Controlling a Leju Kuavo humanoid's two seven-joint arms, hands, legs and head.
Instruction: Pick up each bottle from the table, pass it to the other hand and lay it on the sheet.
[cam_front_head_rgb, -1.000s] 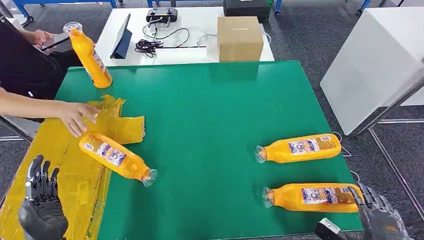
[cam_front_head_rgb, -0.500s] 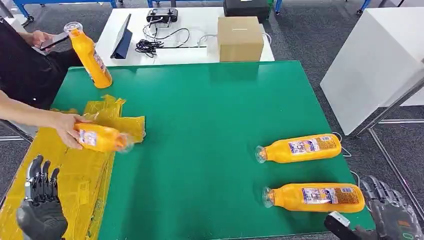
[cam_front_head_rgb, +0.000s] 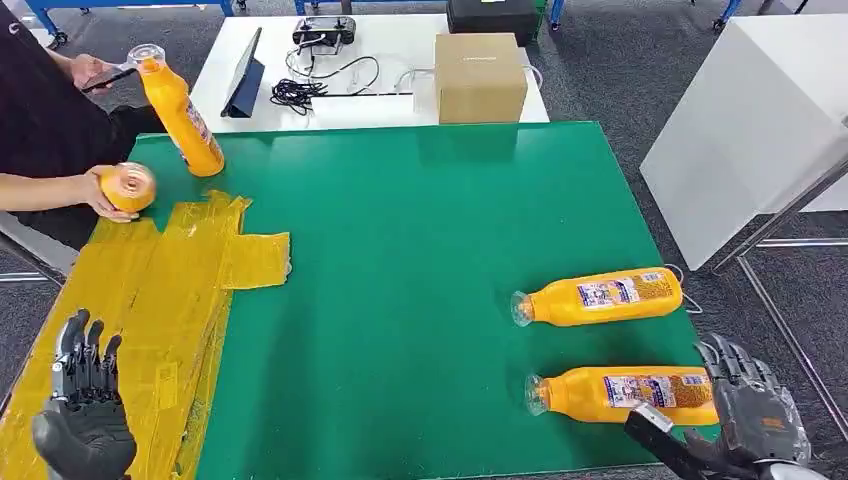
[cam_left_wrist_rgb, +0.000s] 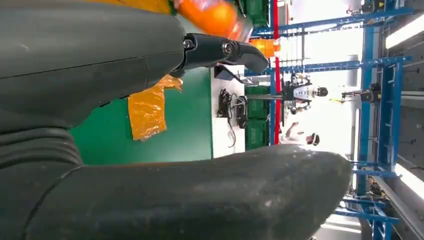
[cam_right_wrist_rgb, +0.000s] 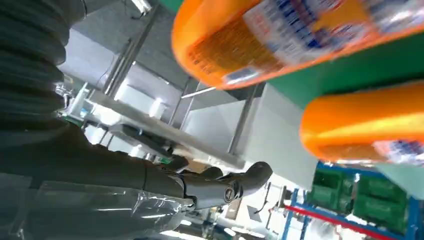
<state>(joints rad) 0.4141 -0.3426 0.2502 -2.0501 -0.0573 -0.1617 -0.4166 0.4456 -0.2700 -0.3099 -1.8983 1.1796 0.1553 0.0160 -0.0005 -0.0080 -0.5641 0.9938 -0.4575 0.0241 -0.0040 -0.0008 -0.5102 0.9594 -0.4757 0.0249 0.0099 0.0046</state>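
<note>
Right hand (cam_front_head_rgb: 752, 418) spread, empty, just beside nearest bottle (cam_front_head_rgb: 625, 393) lying on green table (cam_front_head_rgb: 420, 220) | second bottle (cam_front_head_rgb: 598, 297) beyond | left hand (cam_front_head_rgb: 84, 412) spread over yellow sheet (cam_front_head_rgb: 150, 310) | person's hand (cam_front_head_rgb: 100, 192) holds another bottle (cam_front_head_rgb: 127, 186)

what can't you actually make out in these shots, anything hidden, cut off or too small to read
- Nearest bottle, head view: its base end is hidden behind the right hand, so contact cannot be told.
- Bottle labels, head view: print too small to read on it and on the farther lying bottle.
- Person's bottle, head view: seen end-on, its length is hidden.
- Left hand, left wrist view: its own bulk covers most of the yellow sheet.
</note>
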